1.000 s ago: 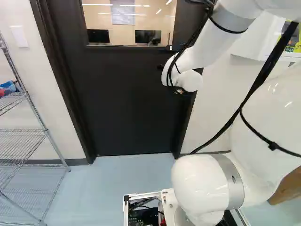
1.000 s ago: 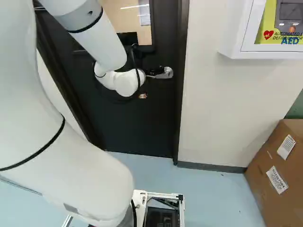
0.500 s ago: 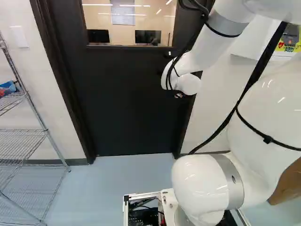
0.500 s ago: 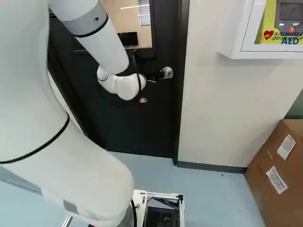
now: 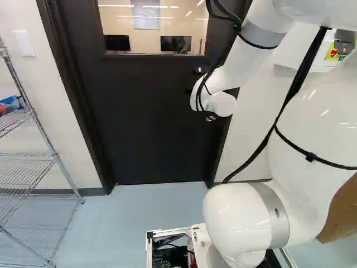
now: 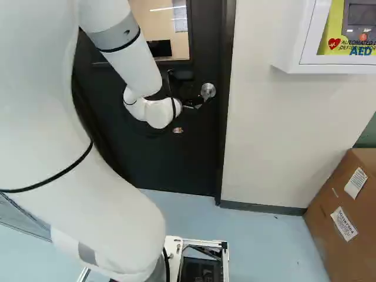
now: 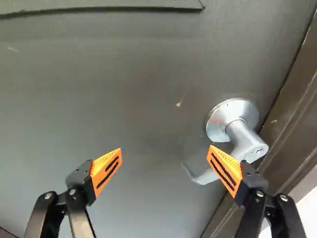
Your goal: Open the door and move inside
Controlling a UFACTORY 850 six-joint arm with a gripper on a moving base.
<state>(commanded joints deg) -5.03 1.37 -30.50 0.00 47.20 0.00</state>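
Handle [image 7: 245, 141] on door [image 7: 143, 99], ahead of released, wide-spread tool [image 7: 165, 148], off-centre toward frame [image 7: 297, 111]; free end away from frame; probable next need: sideways centring before closure.

So in the right base view you've got a white wall cabinet [image 6: 311, 66] at the right, and the yellow panel [image 6: 333, 23] in it gives you big "AED" [image 6: 359, 51] in blue. Just above that you can make out "AUTOMATED", with the next word cut off after its start, then "DEFIBRILLATOR". There's a red heart sign [image 6: 334, 43] beside the wording too. Below, your cardboard box [image 6: 323, 235] has two white labels, upper [image 6: 356, 183] and lower [image 6: 343, 223], both tilted, but their print's too small to read for sure.
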